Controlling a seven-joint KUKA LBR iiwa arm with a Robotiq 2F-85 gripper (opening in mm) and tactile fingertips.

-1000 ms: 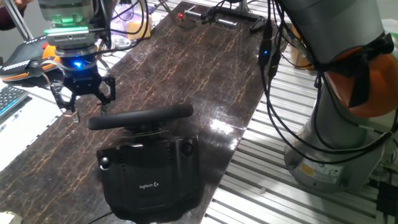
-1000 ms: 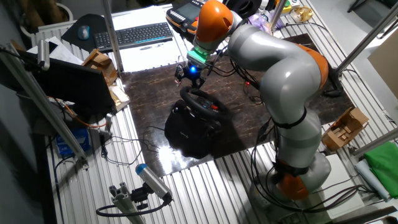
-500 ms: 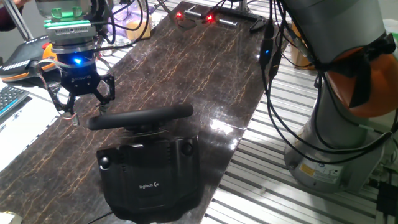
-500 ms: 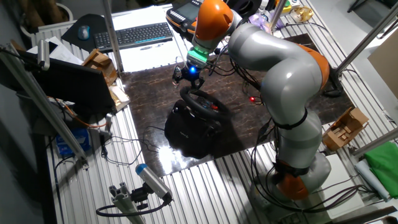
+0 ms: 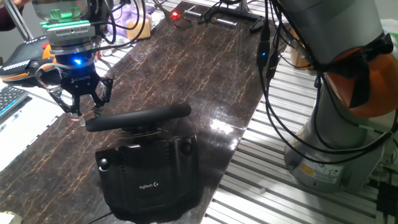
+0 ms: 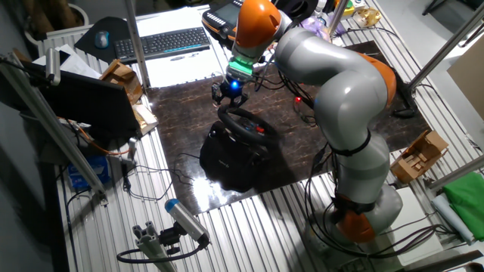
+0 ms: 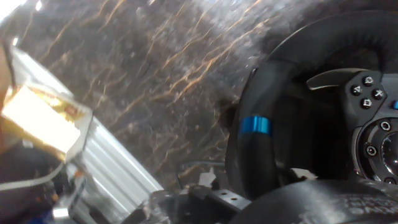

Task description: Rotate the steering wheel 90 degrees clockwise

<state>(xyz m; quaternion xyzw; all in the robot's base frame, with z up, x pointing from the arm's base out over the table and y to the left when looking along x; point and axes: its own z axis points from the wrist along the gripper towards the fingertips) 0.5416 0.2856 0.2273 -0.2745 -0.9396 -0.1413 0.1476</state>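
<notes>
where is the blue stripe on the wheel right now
In the hand view the blue stripe sits on the left part of the steering wheel rim, just left of the button cluster, with the dark marbled tabletop behind it.

We see a table [image 5: 186,56] topped with a dark marbled slab, set on a ribbed metal frame. Directly on the slab, just below and beside our hand [image 5: 79,107], sits the black base [image 5: 149,177] carrying the steering wheel [image 5: 140,117].
</notes>
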